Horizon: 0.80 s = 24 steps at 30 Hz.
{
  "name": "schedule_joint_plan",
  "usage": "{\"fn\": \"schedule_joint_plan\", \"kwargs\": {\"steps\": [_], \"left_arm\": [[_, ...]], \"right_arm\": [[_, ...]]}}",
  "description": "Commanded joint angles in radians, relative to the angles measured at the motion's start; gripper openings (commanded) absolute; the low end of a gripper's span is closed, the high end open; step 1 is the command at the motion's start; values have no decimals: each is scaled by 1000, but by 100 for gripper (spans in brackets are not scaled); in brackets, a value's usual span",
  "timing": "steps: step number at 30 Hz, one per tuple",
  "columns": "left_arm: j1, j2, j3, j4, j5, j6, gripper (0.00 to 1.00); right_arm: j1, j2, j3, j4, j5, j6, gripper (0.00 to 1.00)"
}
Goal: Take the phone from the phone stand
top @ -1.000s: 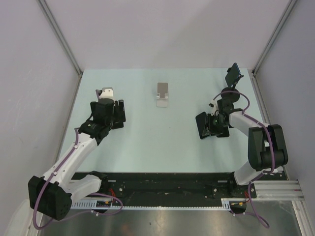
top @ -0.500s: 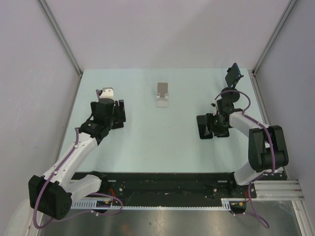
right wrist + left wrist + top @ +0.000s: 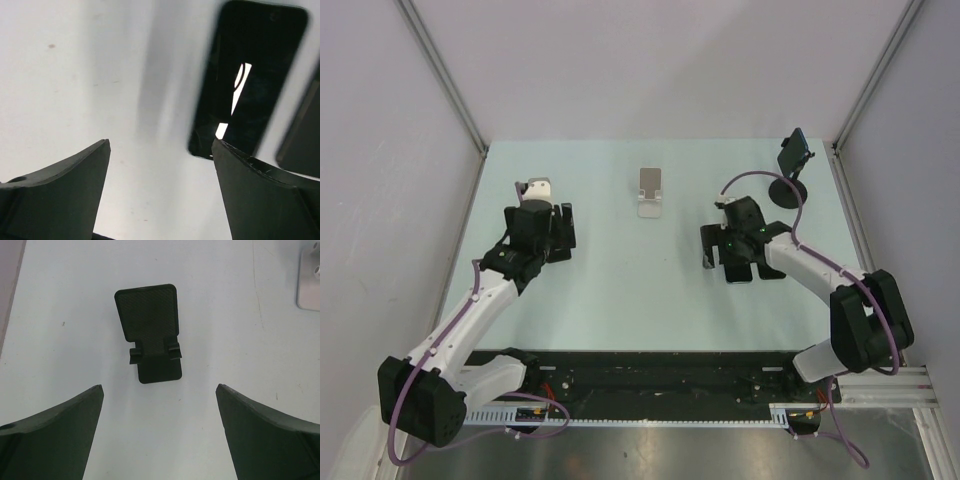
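The phone (image 3: 247, 75) lies flat on the table (image 3: 620, 290), glossy face up, on the right half and off every stand. In the right wrist view its long axis runs away from the claw, leaning a little to the right at the far end. Its near end sits just beyond the right-hand finger. A second dark shape (image 3: 300, 135) lies just right of it; what it is cannot be told.

The right claw (image 3: 161, 145) is spread wide and holds nothing. A second ago it had the phone tilted up off the table. Half a second ago the phone was down flat. Now the claw has let go and shifted left, toward the table's middle, which uncovers the tall stand (image 3: 790, 170) in the far right corner. The left arm has not moved.

The left claw (image 3: 160, 390) is also wide open and empty, poised over a small black stand (image 3: 150, 335).

Bare table runs from the phone to the silver stand (image 3: 650, 192) at the far middle. The phone is well apart from the table's right edge.
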Motion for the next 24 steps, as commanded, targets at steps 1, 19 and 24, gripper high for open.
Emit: {"fn": "schedule_joint_plan", "kwargs": {"steps": [1, 19, 24], "left_arm": [[10, 8, 1, 28, 15, -6, 100], [19, 5, -2, 29, 7, 2, 100], [21, 8, 0, 28, 7, 4, 100]], "right_arm": [[69, 45, 58, 78, -50, 59, 90], [75, 266, 136, 104, -64, 70, 100], [49, 262, 137, 81, -31, 44, 100]]}}
